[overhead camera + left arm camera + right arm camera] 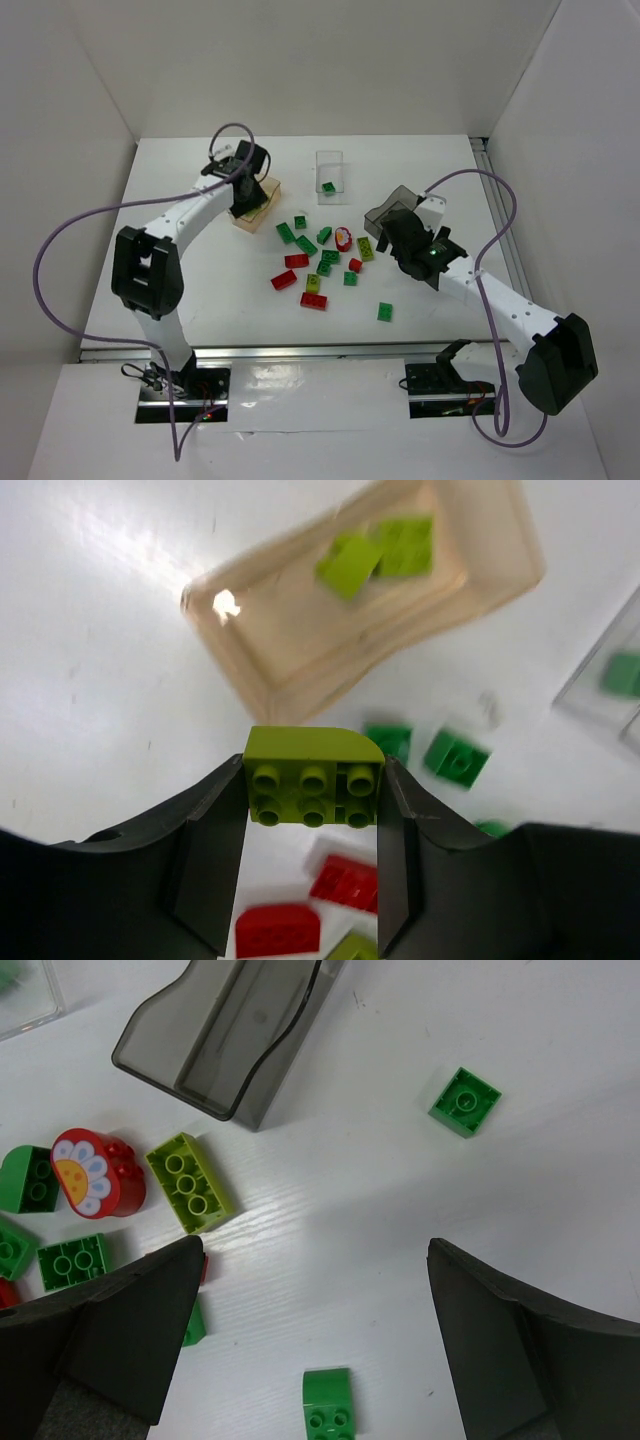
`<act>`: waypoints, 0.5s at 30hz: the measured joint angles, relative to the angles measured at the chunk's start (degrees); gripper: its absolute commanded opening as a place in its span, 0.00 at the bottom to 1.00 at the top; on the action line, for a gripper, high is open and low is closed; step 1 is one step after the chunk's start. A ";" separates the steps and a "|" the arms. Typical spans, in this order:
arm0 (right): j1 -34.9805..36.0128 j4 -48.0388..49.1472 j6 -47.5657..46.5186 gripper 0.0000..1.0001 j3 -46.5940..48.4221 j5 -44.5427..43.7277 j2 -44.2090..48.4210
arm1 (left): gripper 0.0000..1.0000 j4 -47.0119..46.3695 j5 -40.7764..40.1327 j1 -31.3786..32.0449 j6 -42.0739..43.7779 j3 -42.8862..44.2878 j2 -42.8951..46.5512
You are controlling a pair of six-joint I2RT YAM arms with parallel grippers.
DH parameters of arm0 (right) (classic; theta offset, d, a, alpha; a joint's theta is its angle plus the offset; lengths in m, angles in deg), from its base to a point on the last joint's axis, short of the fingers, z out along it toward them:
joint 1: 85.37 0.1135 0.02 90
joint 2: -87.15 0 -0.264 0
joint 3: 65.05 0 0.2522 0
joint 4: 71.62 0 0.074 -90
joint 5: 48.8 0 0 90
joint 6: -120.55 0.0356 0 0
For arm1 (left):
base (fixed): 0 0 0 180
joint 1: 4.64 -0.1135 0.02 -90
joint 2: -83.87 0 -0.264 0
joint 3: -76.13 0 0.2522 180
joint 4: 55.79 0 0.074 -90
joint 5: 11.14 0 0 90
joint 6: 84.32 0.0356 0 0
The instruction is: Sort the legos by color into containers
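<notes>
Left claw [312, 805] pinches yellow-green lego [312, 770]; right claw [315, 1255] wide open.

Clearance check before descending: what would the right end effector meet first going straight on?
Likely bare table: the open right end effector points at white surface between a yellow-green brick and a square green brick. The grey box lies beyond; depth is unclear.
</notes>
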 measured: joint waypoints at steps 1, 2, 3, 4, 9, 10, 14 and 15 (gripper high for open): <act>0.00 0.00 0.02 1.00 0.00 -0.11 0.00 | 0.42 -0.26 -0.39 -0.81 0.63 2.95 -1.46; 0.00 -0.04 0.00 1.00 0.00 -0.15 0.00 | 0.43 -0.52 -0.85 -1.64 1.62 5.88 -3.13; 0.00 -0.04 0.00 1.00 0.00 -0.28 0.00 | 0.43 -0.76 -1.03 -2.25 2.47 8.61 -5.01; 0.00 -0.04 0.00 1.00 0.00 -0.39 0.00 | 0.43 -1.01 -1.14 -2.78 3.04 10.78 -6.71; 0.00 -0.04 0.04 1.00 0.20 -0.52 -0.20 | 0.60 -0.72 -1.18 -5.20 6.01 20.81 -16.70; 0.00 -0.04 0.04 1.00 0.31 -0.52 -0.46 | 0.82 -0.61 -1.16 -5.44 6.21 21.49 -17.84; 0.00 -0.02 0.04 1.00 0.52 -0.50 -1.86 | 0.94 1.09 -0.92 -5.75 7.54 21.55 -18.60; 0.00 -0.02 0.04 1.00 0.52 -0.52 -2.23 | 0.92 1.20 -1.03 -5.64 7.58 21.55 -18.45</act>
